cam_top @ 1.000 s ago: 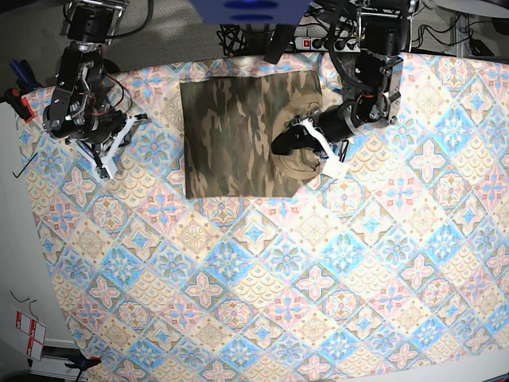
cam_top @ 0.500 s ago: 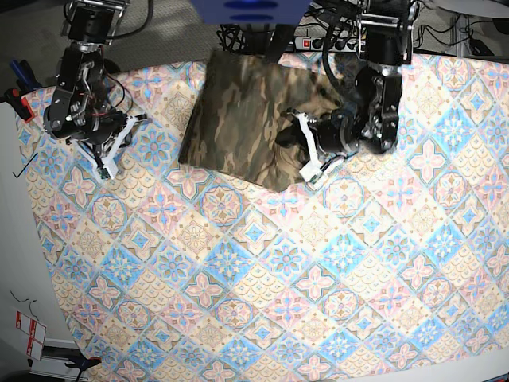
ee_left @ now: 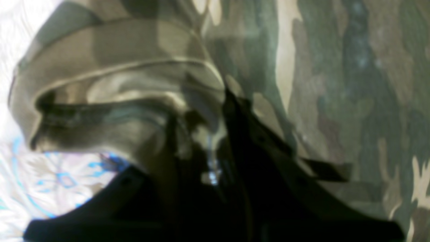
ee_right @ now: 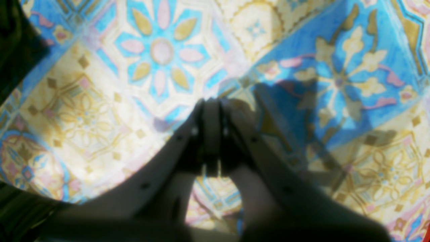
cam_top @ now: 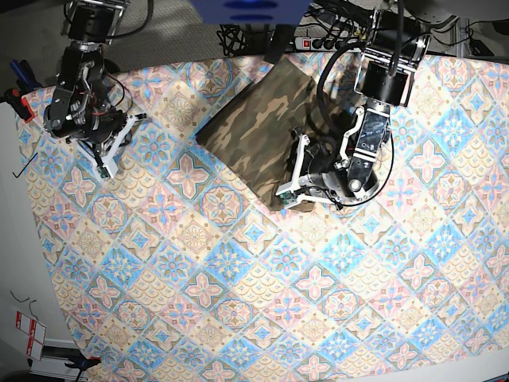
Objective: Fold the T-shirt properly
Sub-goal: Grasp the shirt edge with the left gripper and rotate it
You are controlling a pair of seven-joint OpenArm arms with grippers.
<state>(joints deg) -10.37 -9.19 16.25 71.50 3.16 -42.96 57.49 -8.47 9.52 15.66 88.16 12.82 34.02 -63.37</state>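
Lying folded and turned at a slant on the patterned tablecloth (cam_top: 238, 278) that covers the counter, the T-shirt (cam_top: 258, 127) sits toward the far middle of the base view, its near corner reaching the left gripper (cam_top: 296, 185). The left wrist view shows that gripper's dark fingers (ee_left: 235, 111) pinched on a rolled camouflage edge of the shirt, the cloth bunched just above them, though the picture is blurred. The right gripper (ee_right: 212, 112) hangs over bare tablecloth, well apart from the shirt, its fingers pressed together on nothing.
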